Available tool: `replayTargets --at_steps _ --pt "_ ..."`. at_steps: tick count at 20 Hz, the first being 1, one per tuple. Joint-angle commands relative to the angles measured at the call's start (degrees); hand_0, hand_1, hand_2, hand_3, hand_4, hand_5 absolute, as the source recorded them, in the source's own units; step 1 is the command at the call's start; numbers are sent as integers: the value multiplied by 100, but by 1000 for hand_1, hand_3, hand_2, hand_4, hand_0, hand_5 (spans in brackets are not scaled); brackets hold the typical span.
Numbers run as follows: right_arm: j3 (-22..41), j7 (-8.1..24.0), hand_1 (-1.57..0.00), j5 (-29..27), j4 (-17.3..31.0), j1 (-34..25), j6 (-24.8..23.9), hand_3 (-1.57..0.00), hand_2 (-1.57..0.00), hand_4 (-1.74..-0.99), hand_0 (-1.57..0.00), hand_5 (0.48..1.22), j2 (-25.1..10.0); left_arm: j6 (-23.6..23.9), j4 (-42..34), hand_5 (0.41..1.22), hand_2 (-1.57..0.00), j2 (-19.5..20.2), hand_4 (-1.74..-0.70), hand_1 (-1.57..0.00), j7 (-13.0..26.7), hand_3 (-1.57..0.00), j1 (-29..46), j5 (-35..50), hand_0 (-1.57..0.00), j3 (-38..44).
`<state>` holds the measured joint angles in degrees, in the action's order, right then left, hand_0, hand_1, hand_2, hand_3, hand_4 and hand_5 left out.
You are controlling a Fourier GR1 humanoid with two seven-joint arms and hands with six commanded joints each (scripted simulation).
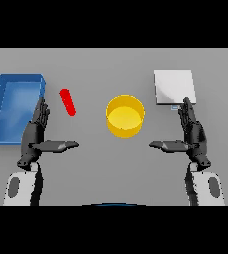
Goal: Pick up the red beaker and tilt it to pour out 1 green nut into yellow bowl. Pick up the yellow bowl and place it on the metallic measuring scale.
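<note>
Dark and spread flat, my left robot hand (35, 133) hovers over the worktop (96, 168) with fingers straight and thumb stretched inward, holding nothing and touching nothing. My right robot hand (192, 133) mirrors it on the far side, equally open and empty. Nothing is grasped yet, so I judge the first step, picking up the red beaker (68, 102), has not begun. The red beaker sits at about one o'clock from my left robot hand, near its fingertips but apart, leaning in this view. The next move calls for reaching there and curling round it. A yellow bowl (125, 116) stands between my hands, toward twelve o'clock. The metallic measuring scale (173, 87) lies just beyond my right fingertips, and a blue tray (2, 106) at eleven o'clock from my left.
</note>
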<state>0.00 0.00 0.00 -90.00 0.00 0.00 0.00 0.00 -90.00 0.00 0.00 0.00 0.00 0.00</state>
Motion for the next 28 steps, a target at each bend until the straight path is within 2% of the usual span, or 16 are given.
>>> replayTargets --at_steps 1,6,7,8,9,11,15,20,22,23,24,28 --pt "-5 -1 1 -6 0 -1 -3 1 1 -1071 1 578 -4 2 0 660 1 6 -1141 1 0 1 0 7 1 7" --pt "-66 -31 1 -83 2 13 38 1 1 -1071 1 578 -51 -54 -41 660 1 46 -1141 1 -36 1 34 50 1 16" --pt "160 -447 1 540 -244 134 -115 1 1 -1071 1 578 -326 -122 -363 660 1 234 -1141 1 -166 1 270 -218 1 -193" --pt "375 -660 1 974 -391 294 -227 1 1 -1072 1 577 -398 -169 -619 660 1 366 -1143 1 -254 1 484 -402 1 -332" --pt "481 -730 1 1226 -500 438 -269 1 1 -1066 1 576 -487 -167 -797 660 1 410 -1144 1 -187 1 620 -534 1 -442" --pt "624 -661 1 1486 -644 532 -349 1 1 -1071 1 581 -476 -203 -1104 660 1 492 -1138 1 101 1 685 -638 1 -570" --pt "635 -529 1 1357 -728 484 -202 1 1 -1131 1 607 -492 -220 -1047 650 1 477 -1137 1 443 1 592 -732 1 -662" --pt "616 -611 1 1077 -685 519 37 1 1 -1197 1 627 -477 -248 -158 645 1 473 -1158 1 566 1 -44 -661 1 -436" --pt "575 -639 1 1034 -757 512 31 1 1 -1215 1 628 -498 -252 311 650 1 492 -1178 1 349 1 -342 -657 1 -317" --pt "549 -528 1 991 -730 440 32 1 1 -1219 1 626 -486 -241 531 648 1 492 -1178 1 337 1 -544 -680 1 -279" --pt "567 -540 1 992 -716 441 41 1 1 -1220 1 626 -464 -214 819 644 1 499 -1177 1 370 1 -831 -707 1 -220" --pt "553 -628 1 987 -702 475 52 1 1 -1227 1 625 -480 -266 1643 637 1 514 -1183 1 -13 1 -1404 -751 1 -104"
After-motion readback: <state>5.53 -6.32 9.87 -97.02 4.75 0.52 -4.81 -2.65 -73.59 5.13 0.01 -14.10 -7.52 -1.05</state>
